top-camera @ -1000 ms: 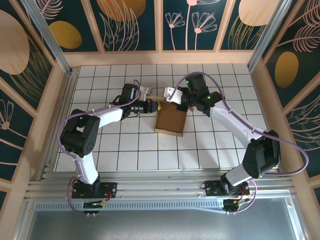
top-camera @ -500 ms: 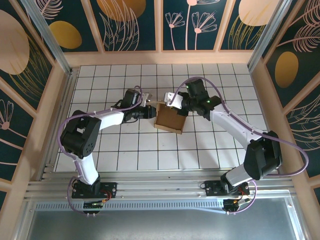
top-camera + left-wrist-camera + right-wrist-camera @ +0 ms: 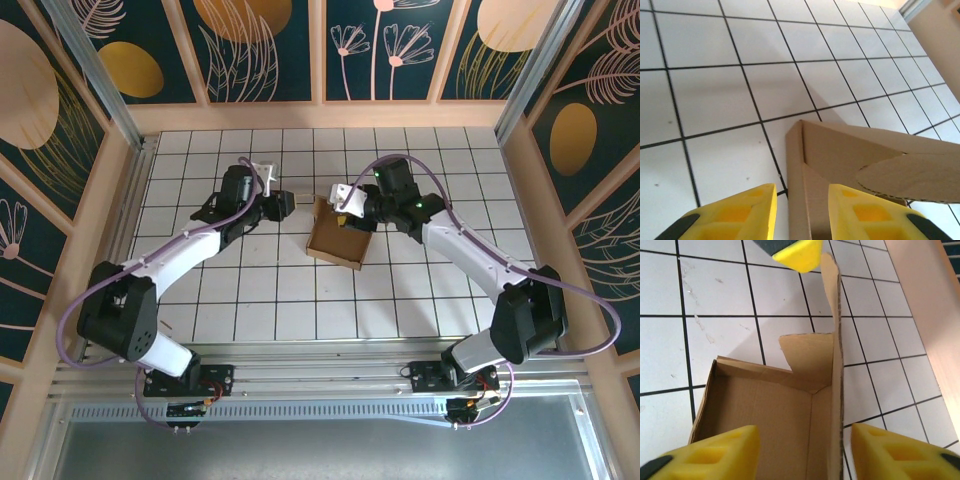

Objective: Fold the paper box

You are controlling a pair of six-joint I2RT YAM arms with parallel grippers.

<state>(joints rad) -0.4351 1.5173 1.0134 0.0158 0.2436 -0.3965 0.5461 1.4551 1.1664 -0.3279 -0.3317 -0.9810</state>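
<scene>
1. At the middle of the table the paper box is seen as a shallow open tray, its walls raised and its hollow facing up.
2. At the box's 11 o'clock corner one tall flap is left standing upright, and a short tab beside it leans inward over the floor. It cannot be told whether the tab is tucked.
3. Both grippers were closed at that corner a second ago and have since been opened, so the cardboard is now gripped by nothing.
4. The right gripper is held at the box's 12 o'clock edge. In its wrist view its jaws are spread wide, with the box's inside and one side wall seen between them, and no wall is seen to be clamped.
5. The left gripper has been drawn back to about 10 o'clock, apart from the box. Its jaws are parted, the box's corner is seen ahead between them, and nothing is pinched.
6. One of its yellow fingertips is seen just beyond the upright flap.
7. The release is judged to mark the end of work on that corner. The box has kept its shape, so the walls seem set, and folding the standing flap down is probably still to be done.
</scene>
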